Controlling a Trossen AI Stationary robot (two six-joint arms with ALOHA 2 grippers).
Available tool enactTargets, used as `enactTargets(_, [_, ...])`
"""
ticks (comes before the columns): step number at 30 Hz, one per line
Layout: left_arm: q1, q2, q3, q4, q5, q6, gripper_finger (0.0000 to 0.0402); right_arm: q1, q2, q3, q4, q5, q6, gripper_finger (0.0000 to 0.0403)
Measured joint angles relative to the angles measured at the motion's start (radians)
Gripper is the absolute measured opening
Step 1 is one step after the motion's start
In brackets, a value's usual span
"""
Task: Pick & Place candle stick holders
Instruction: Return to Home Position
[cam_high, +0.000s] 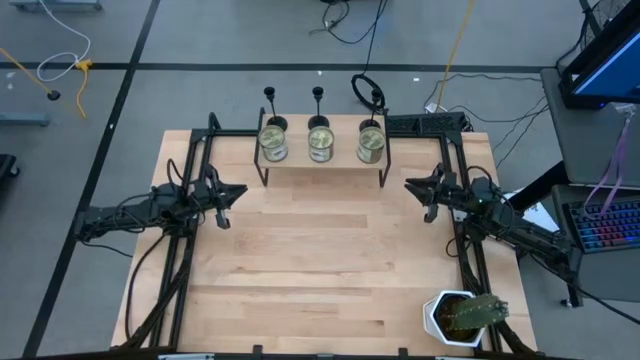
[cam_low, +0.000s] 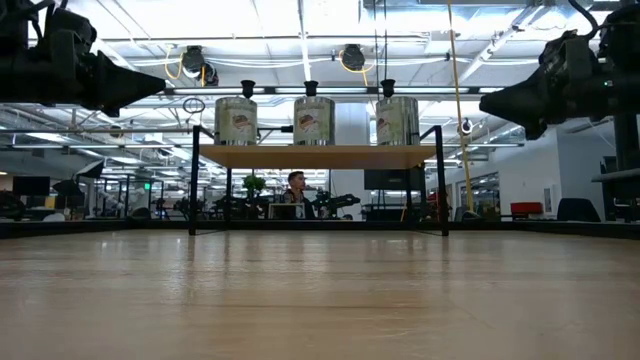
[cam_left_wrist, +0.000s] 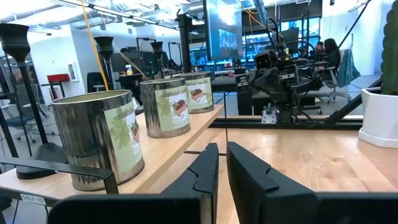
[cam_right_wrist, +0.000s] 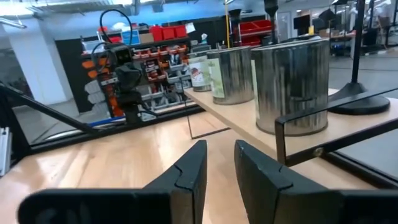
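Note:
Three matte-black candle stick holders (cam_high: 272, 100) (cam_high: 318, 98) (cam_high: 375, 95) stand upright on their round bases on a raised wooden shelf (cam_high: 320, 166) at the table's far middle, behind three tin cans. In the low view their cups (cam_low: 311, 88) show above the cans. The left wrist view shows the nearest holder's base (cam_left_wrist: 43, 163) on the shelf; the right wrist view shows another base (cam_right_wrist: 360, 102). My left gripper (cam_high: 238, 191) hovers left of the shelf, my right gripper (cam_high: 412, 185) right of it. Both are empty, with a narrow gap between the fingers (cam_left_wrist: 222, 163) (cam_right_wrist: 221, 163).
Three labelled tin cans (cam_high: 273, 143) (cam_high: 320, 143) (cam_high: 370, 143) stand in a row at the shelf's front. The shelf rests on thin black metal legs (cam_low: 192, 180). A white pot with a plant (cam_high: 460, 318) stands at the table's near right corner. Bare wood lies between the arms.

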Motion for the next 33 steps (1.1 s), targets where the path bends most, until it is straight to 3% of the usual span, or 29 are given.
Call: enactTargets(33, [0.0, 0.0, 0.001, 0.0, 0.0, 0.0, 0.0037, 0.0, 0.0, -0.001, 0.001, -0.001, 0.051, 0.0073])
